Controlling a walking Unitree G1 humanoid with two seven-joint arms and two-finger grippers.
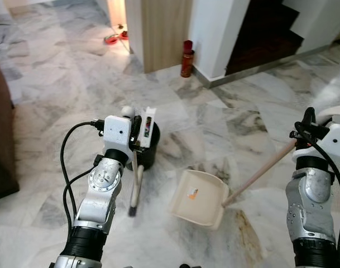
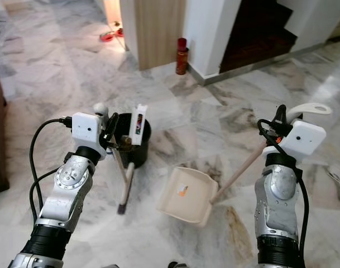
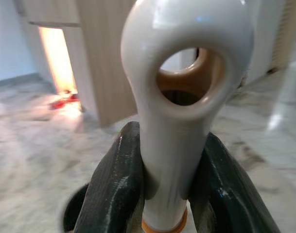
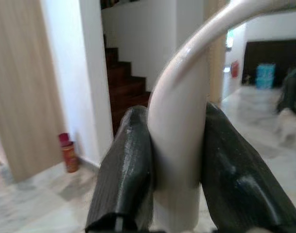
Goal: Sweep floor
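L gripper (image 3: pixel 165 189) jaws clamp broom (image 2: pixel 125 187) handle, bristles hard to see; R gripper (image 4: pixel 177 170) jaws clamp dustpan (image 1: pixel 199 196) handle.

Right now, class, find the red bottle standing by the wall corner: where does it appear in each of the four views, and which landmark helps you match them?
Left eye view: red bottle, upper middle, at the white wall's foot.
Right eye view: upper middle, same spot.
Left wrist view: cannot make it out.
Right wrist view: lower left, beside the wall.
Shared landmark: the dark staircase, also in the right wrist view.
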